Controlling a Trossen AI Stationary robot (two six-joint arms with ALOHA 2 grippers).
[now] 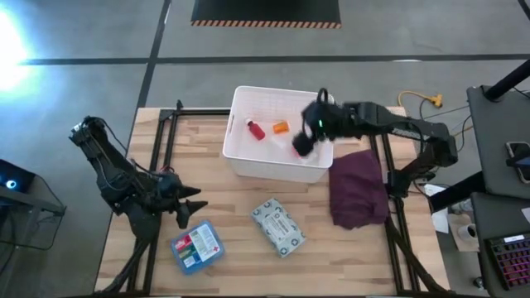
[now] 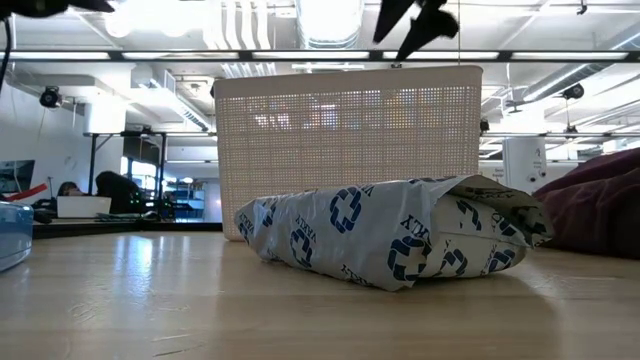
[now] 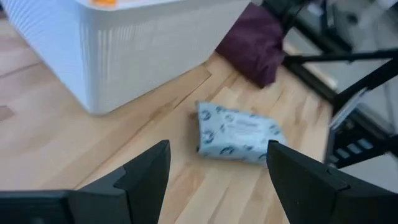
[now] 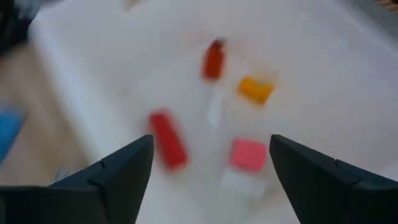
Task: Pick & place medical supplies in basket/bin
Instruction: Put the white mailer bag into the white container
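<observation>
Packet [image 2: 390, 232] and blue box [image 1: 196, 246] lay on the table [image 1: 240, 257], unplaced. Tub [image 1: 240, 157] held the red bottle [image 4: 213, 60], orange bottle [image 4: 255, 89] and rolls. Right gripper [image 4: 211, 168] hovered spread, empty, over the tub; left gripper [image 3: 217, 177] spread near the box.

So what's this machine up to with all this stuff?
It is sorting medical supplies into the white bin. The right end effector hangs open over the bin, where small bottles and rolls already lie. The left end effector waits open near the blue box; the packet is on the table too.
</observation>
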